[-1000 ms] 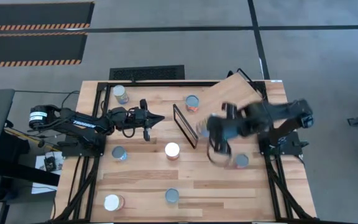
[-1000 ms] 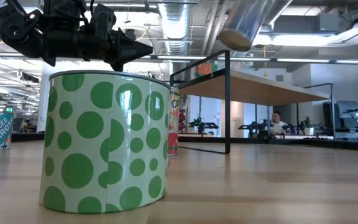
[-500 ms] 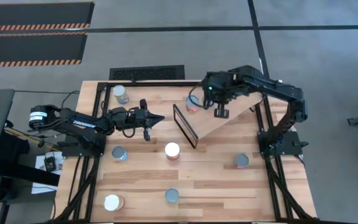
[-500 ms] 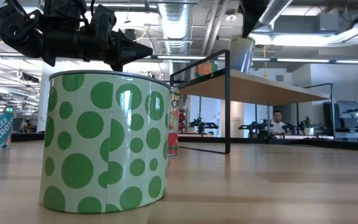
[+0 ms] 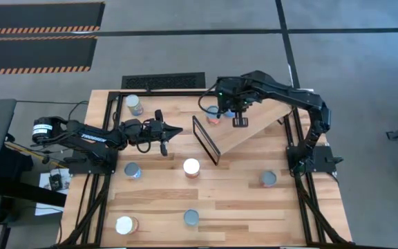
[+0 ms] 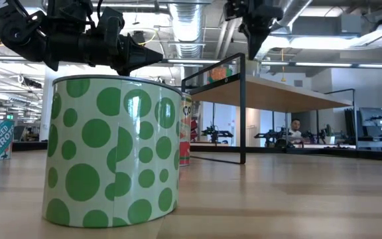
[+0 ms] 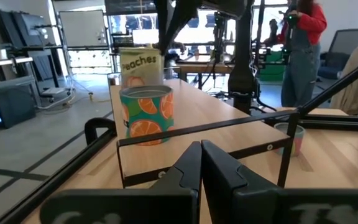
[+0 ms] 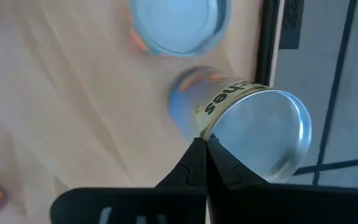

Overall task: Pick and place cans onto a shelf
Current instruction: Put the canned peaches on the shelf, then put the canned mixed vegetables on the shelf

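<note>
Nearest can: the green-dotted can [image 6: 111, 151] stands on the counter [image 5: 157, 194] right at the low camera, upright and untouched.

Loose cans: more sit about the counter, among them a white-topped can [image 5: 191, 167] near the middle, one at the near left corner [image 5: 124, 225], one by the right arm's base [image 5: 269, 178] and one at the far left [image 5: 134, 104]. All are well apart from the shelf.

Left pincer: the left pincer [image 5: 173, 131] waits above the counter's left half, its fingers pressed together on nothing, pointing toward the shelf's black frame [image 5: 206, 140].

Shelf: the light-wood shelf [image 5: 254, 124] lies tilted across the far right of the counter, frame end toward the middle.

Cans on shelf: from the left wrist, an orange-printed can [image 7: 146, 114] stands at the shelf's end with a peaches can [image 7: 141, 65] just behind it.

Right pincer: the right pincer [image 5: 240, 122] hangs over the shelf's far end, fingers closed on a can; in its own view the tips pinch the rim of the peaches can [image 8: 253, 127], with another can top [image 8: 180, 23] beyond.

Risk: I'd judge the closed tips have hold of that can, so a sideways sweep could knock it off the tilted board or into its neighbour.

Second risk: the shelf itself looks only resting there, so a bump might shift it and spill what it carries.
</note>
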